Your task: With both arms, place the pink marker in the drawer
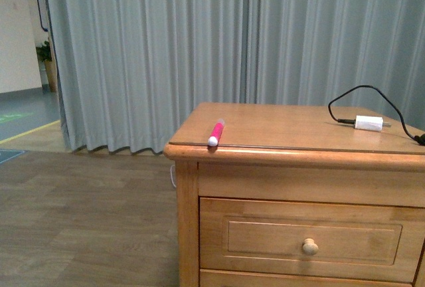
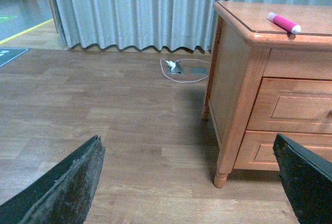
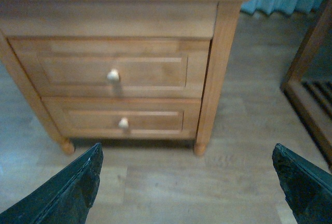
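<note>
The pink marker [image 1: 216, 133] lies on the cabinet top near its front left corner, whitish tip toward the edge; it also shows in the left wrist view [image 2: 283, 22]. The upper drawer [image 1: 312, 238] is shut, with a round pale knob [image 1: 310, 246]; the right wrist view shows the drawer [image 3: 113, 68] above the shallower lower one. My left gripper [image 2: 189, 182] is open and empty, low over the floor to the cabinet's left. My right gripper [image 3: 188, 182] is open and empty, low in front of the cabinet. Neither arm shows in the front view.
A white charger plug [image 1: 368, 123] with black cable lies on the cabinet top at the right. The lower drawer [image 3: 123, 120] is shut. A white cord and socket [image 2: 178, 68] lie on the floor by the grey curtain [image 1: 199, 48]. A wooden frame [image 3: 311, 89] stands right of the cabinet.
</note>
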